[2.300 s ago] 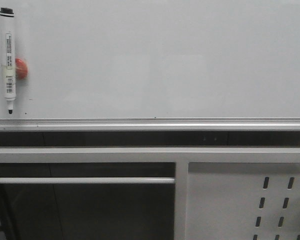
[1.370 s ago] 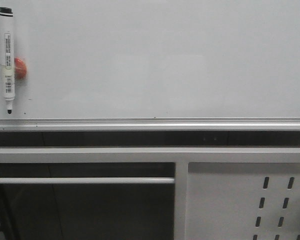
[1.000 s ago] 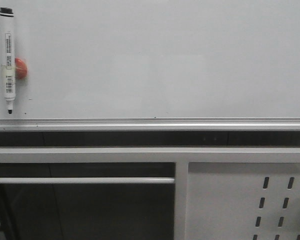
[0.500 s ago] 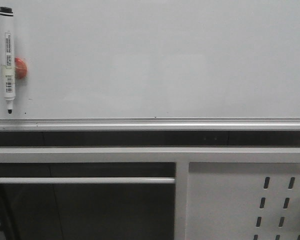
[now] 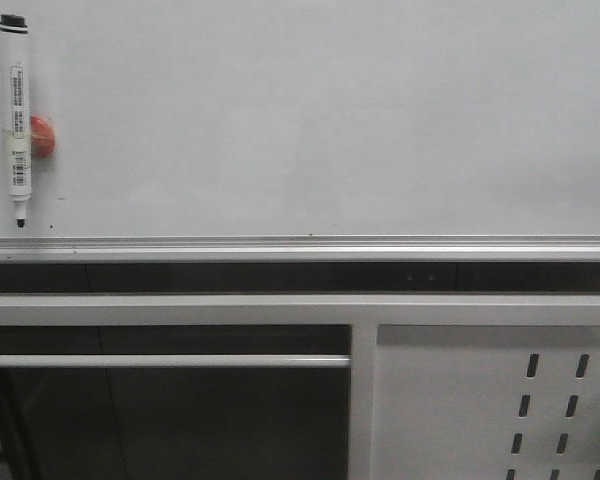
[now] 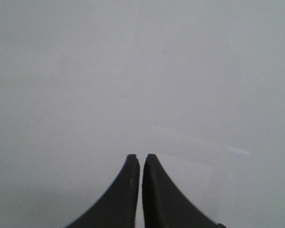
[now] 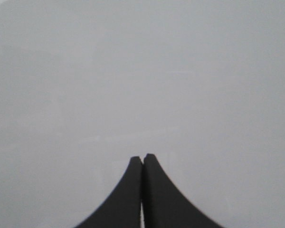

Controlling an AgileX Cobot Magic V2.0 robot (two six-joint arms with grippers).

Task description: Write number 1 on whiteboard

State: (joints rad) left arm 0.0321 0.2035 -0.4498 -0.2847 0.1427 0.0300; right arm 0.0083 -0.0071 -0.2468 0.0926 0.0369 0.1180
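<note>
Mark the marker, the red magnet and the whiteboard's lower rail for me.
marker [image 5: 18, 110], front view, mid-barrel on the label.
red magnet [image 5: 44, 137], front view, its exposed right half beside the marker.
whiteboard rail [image 5: 310, 248], front view, middle of the silver strip.

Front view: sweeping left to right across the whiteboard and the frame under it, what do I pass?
Marker hanging tip-down on the whiteboard → red magnet just behind it → long bare stretch of board → below, vertical frame post → slotted metal panel.

Both end effectors [image 6: 140, 157] [image 7: 142, 157] closed, empty.
</note>
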